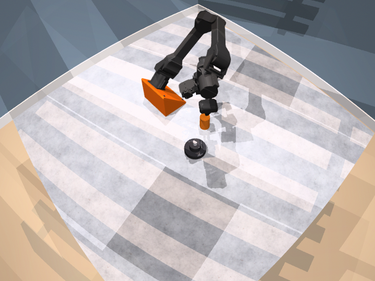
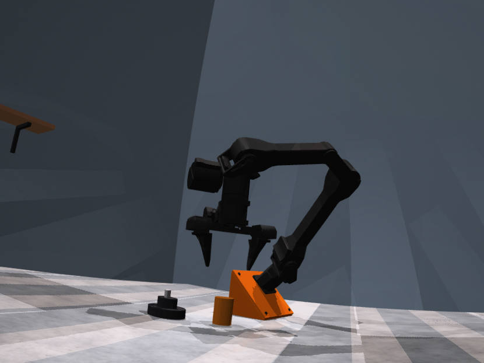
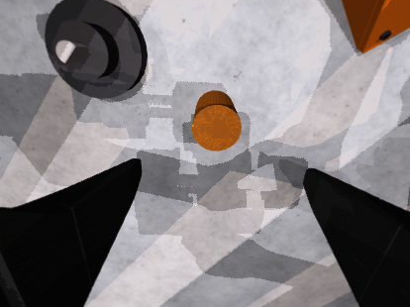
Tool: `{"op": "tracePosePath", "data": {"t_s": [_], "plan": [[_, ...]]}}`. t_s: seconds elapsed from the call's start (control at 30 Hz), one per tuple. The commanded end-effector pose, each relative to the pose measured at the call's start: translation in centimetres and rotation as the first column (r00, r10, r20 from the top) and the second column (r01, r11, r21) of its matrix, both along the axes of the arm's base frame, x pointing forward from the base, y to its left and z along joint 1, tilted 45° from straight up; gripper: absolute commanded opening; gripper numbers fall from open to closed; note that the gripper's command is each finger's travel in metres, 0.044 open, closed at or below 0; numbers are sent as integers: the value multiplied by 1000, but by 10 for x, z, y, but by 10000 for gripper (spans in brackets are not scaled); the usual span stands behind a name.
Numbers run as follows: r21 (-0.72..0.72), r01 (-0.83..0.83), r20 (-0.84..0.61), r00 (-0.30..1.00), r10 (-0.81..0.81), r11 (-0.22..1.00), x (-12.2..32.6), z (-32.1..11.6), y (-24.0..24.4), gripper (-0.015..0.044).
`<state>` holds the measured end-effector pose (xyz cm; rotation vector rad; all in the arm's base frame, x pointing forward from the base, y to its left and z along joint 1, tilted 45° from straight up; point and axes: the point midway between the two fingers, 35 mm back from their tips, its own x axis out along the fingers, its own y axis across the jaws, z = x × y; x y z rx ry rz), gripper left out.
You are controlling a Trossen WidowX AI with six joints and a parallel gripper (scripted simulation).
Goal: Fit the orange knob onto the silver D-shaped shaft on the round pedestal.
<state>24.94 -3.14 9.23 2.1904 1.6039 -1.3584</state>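
The orange knob (image 1: 204, 122) (image 2: 223, 311) (image 3: 217, 127) stands upright on the table, its plain round top showing; its underside and hole are hidden. The black round pedestal (image 1: 188, 151) (image 2: 166, 312) (image 3: 126, 52) stands a short way from it, at the upper left in the wrist view. The silver shaft (image 1: 194, 142) (image 2: 167, 293) (image 3: 65, 51) stands up bare from its middle, and a flat face shows on it in the wrist view. My gripper (image 2: 228, 266) (image 3: 223, 170) is open and empty, fingers pointing down, well above the knob. In the wrist view the knob shows slightly beyond the line between the fingertips.
The orange wedge-shaped arm base (image 1: 159, 98) (image 2: 252, 298) (image 3: 368, 8) stands on the table (image 1: 109, 168), behind the knob in the exterior view and at the upper right corner in the wrist view. Strong striped shadows lie over the table. A shelf (image 2: 28, 119) hangs on the far wall.
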Motion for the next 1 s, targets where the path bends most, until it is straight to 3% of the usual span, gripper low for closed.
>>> {"op": "tracePosePath", "data": {"t_s": [0.0,0.13,0.33,0.97], "plan": [[-14,-8,9,1000,8,1000,1,1,-1,440],[-50,-210,212,953,216,976,1,0,-1,440],[-190,-486,490,706,511,853,1,0,0,440],[-197,-496,501,690,522,846,3,-27,27,440]]}}
